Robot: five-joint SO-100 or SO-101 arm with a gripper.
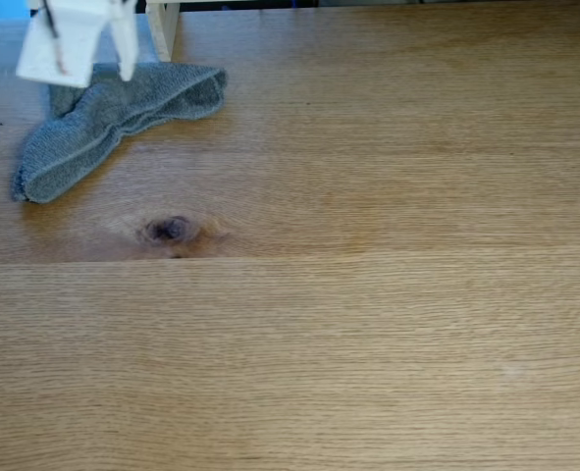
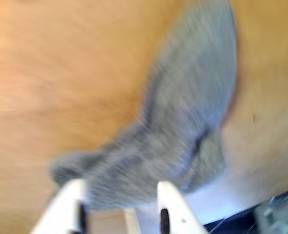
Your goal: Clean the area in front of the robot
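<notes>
The area is a broad oak-grain tabletop (image 1: pixel 368 324) with a dark oval knot (image 1: pixel 167 230). A crumpled grey cloth (image 1: pixel 103 123) lies at the far left of the fixed view. The robot's white gripper (image 1: pixel 88 77) hangs just over the cloth's upper end, at the top left corner. The wrist view is blurred: two white fingers (image 2: pixel 175 207) stand apart at the bottom edge, and the gripper (image 2: pixel 120 185) is open, with the cloth (image 2: pixel 187 122) lying beyond the tips. Nothing is held between them.
A pale wooden post (image 1: pixel 163 29) stands at the table's far edge, just right of the gripper. A faint whitish smear (image 1: pixel 510 371) marks the wood at the lower right. Bare wood stretches right of and below the cloth.
</notes>
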